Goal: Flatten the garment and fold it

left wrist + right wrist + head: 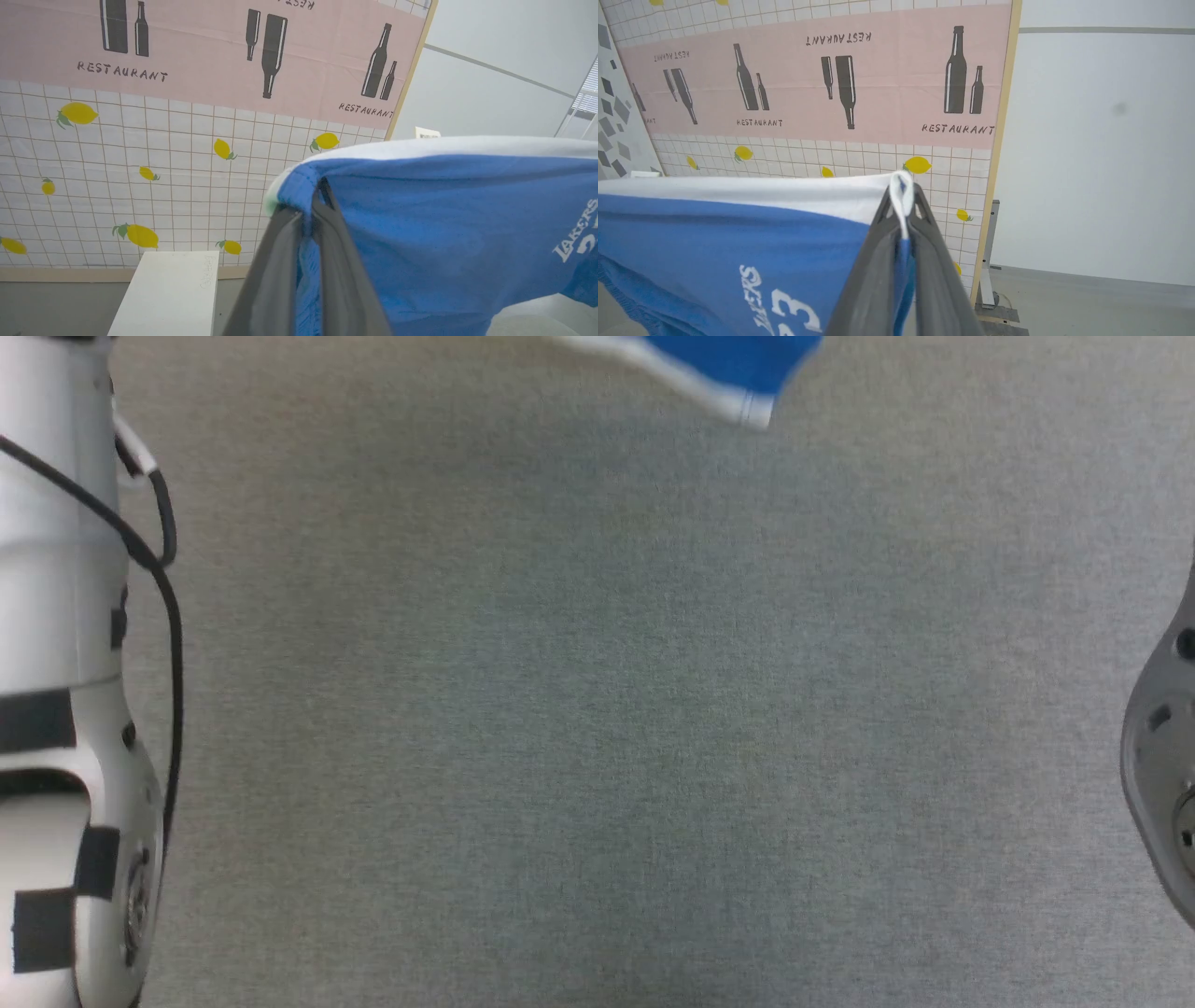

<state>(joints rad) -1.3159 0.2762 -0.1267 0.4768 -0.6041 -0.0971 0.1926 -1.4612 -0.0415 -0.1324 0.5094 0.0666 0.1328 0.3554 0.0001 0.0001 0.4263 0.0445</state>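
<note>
The shorts (444, 224), royal blue with a white band (761, 196) along the top edge, hang in the air between the robot's two grippers, above the grey surface (597, 709) where they are to be folded. The left gripper (306, 205) is clenched on one top corner, its dark fingers pinching blue cloth just under the band. The right gripper (903, 205) is clamped on the opposite corner, the band's white end squeezed between its jaws. The top edge runs nearly taut from one grip to the other, and the white "Lakers 23" print (784, 308) shows on the cloth below. In the head view one trimmed corner of the shorts dips in at the top; whether it touches the surface cannot be told.

The task looks to be at an early stage. The shorts are lifted and spread by the top edge, but they are not yet laid flat and no fold is made. Lowering, smoothing and folding are all left.

Beyond the shorts stands a backdrop (187, 140) printed with bottles, lemons and the word "Restaurant". A white box (168, 294) sits at its foot, a metal stand (987, 261) at its edge and a plain white wall (1087, 140) beside it, all well apart from the cloth. The pale left forearm (56, 616) flanks the grey surface, and the robot's own arms seem the only things near the landing spot.
</note>
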